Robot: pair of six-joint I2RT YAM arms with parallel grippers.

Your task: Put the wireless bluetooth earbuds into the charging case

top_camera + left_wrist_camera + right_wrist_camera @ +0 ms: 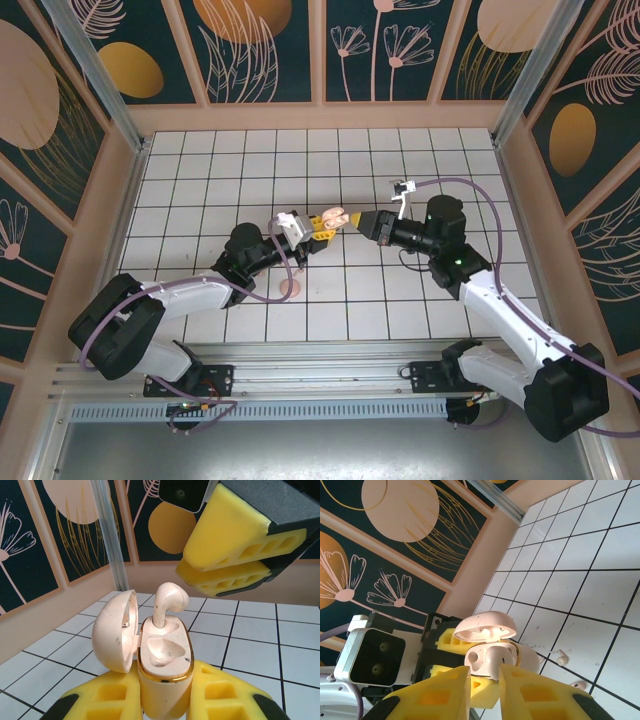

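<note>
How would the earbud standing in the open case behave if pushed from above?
The earbud may tip sideways: it stands upright with only its stem in the charging case. Its smooth, rounded top could make a push slide off. It seems rigid; with the left gripper clamping the case, gentle pressure probably seats it.

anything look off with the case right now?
Yes. In the open case held by the left claw, the earbud stands upright with only its stem in the socket farther from the claw. Its head is well above the rim, so it is not seated. The nearer socket is empty.
</note>
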